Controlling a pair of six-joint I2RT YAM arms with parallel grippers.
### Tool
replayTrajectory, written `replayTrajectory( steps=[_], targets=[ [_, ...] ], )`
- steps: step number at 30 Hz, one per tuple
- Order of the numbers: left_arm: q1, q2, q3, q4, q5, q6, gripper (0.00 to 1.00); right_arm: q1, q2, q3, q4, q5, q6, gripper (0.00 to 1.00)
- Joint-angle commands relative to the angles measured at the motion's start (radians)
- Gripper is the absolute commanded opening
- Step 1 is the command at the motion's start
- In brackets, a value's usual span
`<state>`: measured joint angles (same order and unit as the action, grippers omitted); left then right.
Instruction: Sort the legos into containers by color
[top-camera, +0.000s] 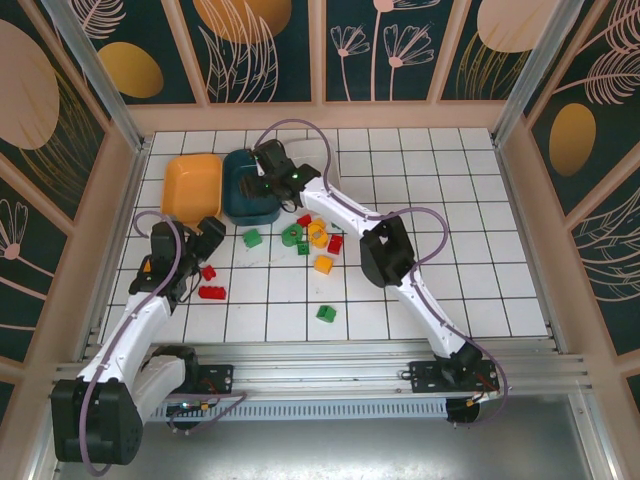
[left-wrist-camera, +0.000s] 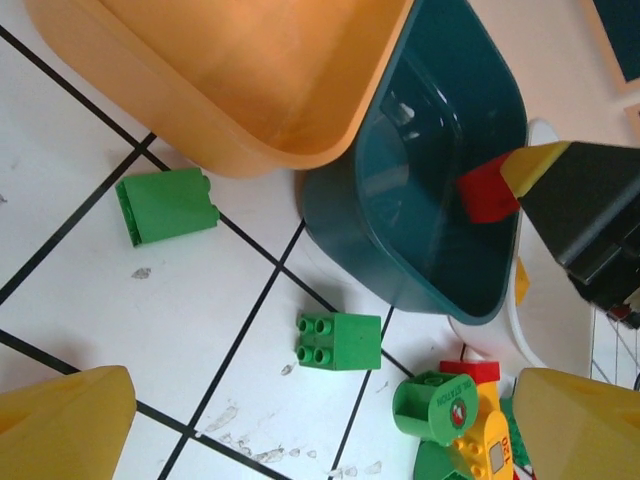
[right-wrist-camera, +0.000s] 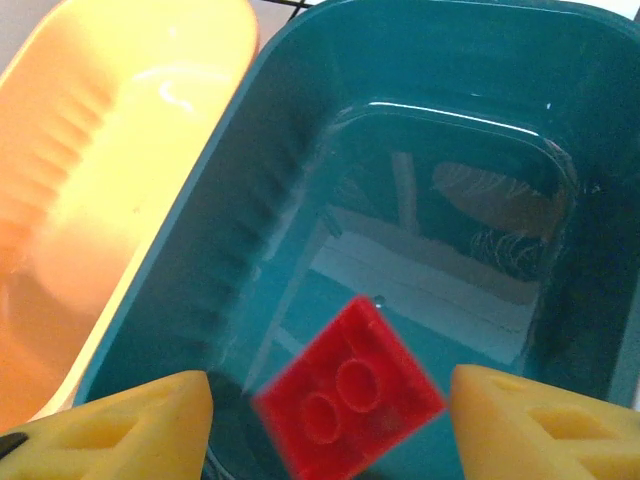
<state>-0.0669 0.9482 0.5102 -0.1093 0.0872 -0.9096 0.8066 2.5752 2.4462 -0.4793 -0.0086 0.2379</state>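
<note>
My right gripper (right-wrist-camera: 330, 400) hangs spread over the dark teal tray (right-wrist-camera: 480, 120), left of centre on the table (top-camera: 450, 200). A blurred red brick (right-wrist-camera: 350, 395) sits loose between its fingers (right-wrist-camera: 130, 430). The orange tray (top-camera: 190, 188) is just beside. My left gripper (left-wrist-camera: 325, 425) is released, grasping nothing.

left tray (top-camera: 190, 188) against middle tray (top-camera: 238, 190), bricks (top-camera: 322, 264) scattered before them, one brick (right-wrist-camera: 345, 400) seemingly above middle tray
</note>
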Motion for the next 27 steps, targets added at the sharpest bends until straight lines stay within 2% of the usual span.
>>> replayTrajectory(
  steps=[1,7,10,12,18,22,27],
  targets=[
    [0.006,0.021,0.024,0.007,0.042,0.056,0.94,-0.001,-0.075,-0.003,-0.024,0.011,-0.020,0.65],
    [-0.024,0.100,0.061,0.017,0.065,0.094,0.91,-0.003,-0.211,-0.140,0.022,0.046,-0.033,0.65],
    [-0.107,0.172,0.112,-0.001,-0.001,0.123,0.90,-0.008,-0.344,-0.347,0.107,0.096,-0.023,0.66],
    [-0.168,0.234,0.148,-0.015,-0.060,0.137,0.90,-0.019,-0.460,-0.546,0.202,0.108,0.005,0.66],
    [-0.246,0.398,0.207,0.012,-0.108,0.174,0.89,-0.070,-0.758,-1.040,0.401,0.131,0.080,0.70],
    [-0.278,0.494,0.262,0.001,-0.161,0.200,0.88,-0.105,-0.877,-1.232,0.434,0.151,0.106,0.70],
    [-0.280,0.540,0.276,0.004,-0.234,0.232,0.87,-0.130,-0.977,-1.385,0.439,0.156,0.129,0.70]
  ],
)
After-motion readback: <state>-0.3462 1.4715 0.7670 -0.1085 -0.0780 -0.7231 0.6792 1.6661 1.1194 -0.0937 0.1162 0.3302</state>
